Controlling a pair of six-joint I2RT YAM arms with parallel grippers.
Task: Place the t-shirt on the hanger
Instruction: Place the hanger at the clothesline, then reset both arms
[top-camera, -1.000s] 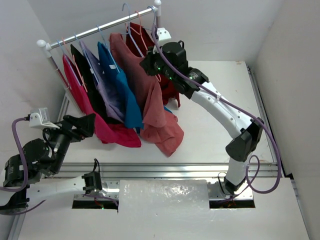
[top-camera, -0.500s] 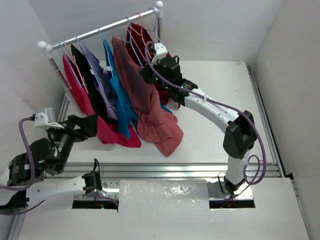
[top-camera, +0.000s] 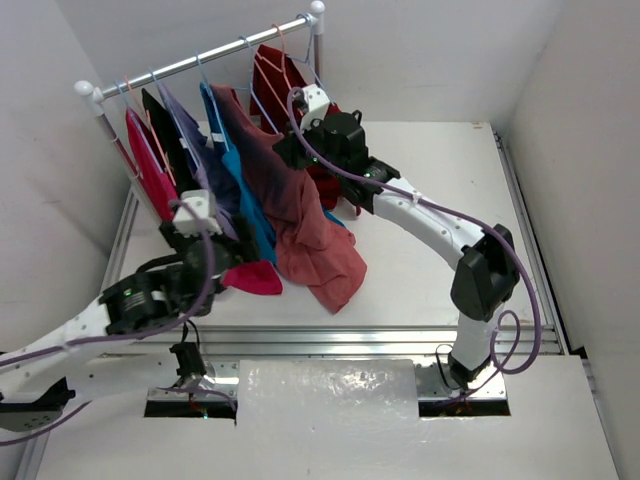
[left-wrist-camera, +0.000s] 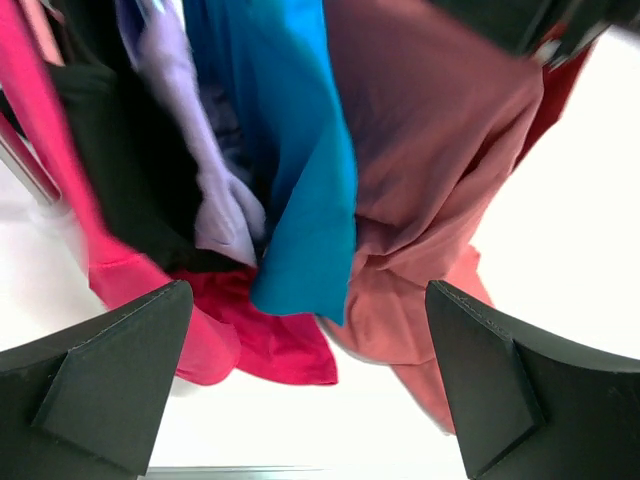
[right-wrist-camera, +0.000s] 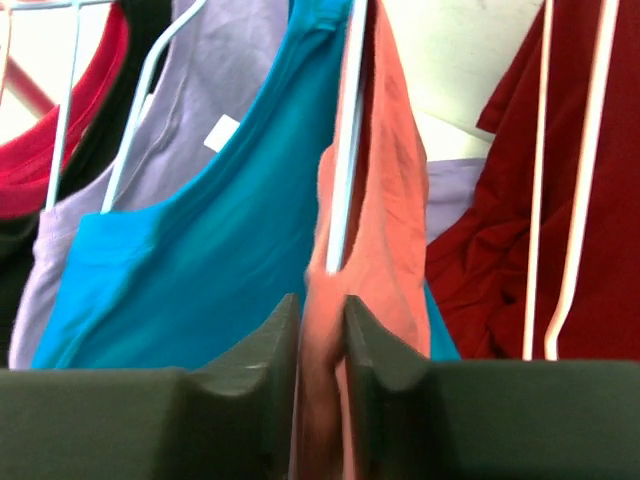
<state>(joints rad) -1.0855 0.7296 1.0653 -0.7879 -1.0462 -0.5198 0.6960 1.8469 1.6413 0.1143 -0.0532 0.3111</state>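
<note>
**Right gripper (right-wrist-camera: 322, 305) opening to let go of soft salmon-pink cotton t-shirt (right-wrist-camera: 390, 200) up at the rail; left gripper (left-wrist-camera: 308, 290) spread wide**

Right wrist view:
- Fingers of the right gripper opening but still close together at 6 o'clock, with a fold of salmon cloth filling the slit between them.
- Thin pale blue wire hanger (right-wrist-camera: 345, 130) straight up toward 12 o'clock from the grip, lying against the t-shirt's edge and touching it.
- Hanger hook out of frame, so no telling whether it is on the rail.
- Teal cotton shirt (right-wrist-camera: 200, 250) just beside, at 9 o'clock.
- Lavender shirt (right-wrist-camera: 230, 50) at 11 o'clock.
- Dark maroon shirt (right-wrist-camera: 500, 250) at 3 o'clock, with pale hanger wires in front of it.

Top view:
- T-shirt hanging below the silver metal rail (top-camera: 200, 58), at 11 o'clock of the white table (top-camera: 430, 250).
- Lower hem bunched on the table toward 6 o'clock.
- Right gripper on the t-shirt's 3 o'clock side, high near the shoulder.
- Along the rail toward 9 o'clock: teal, lavender, black shirt (top-camera: 160, 120), bright magenta shirt (top-camera: 150, 185).

Left wrist view:
- Left gripper fingers far apart with nothing between them, pointed up at the hanging hems from 7 o'clock of the rack.
- T-shirt at 1 o'clock, teal at 12, magenta hem at 7 near one finger; contact unclear.
</note>
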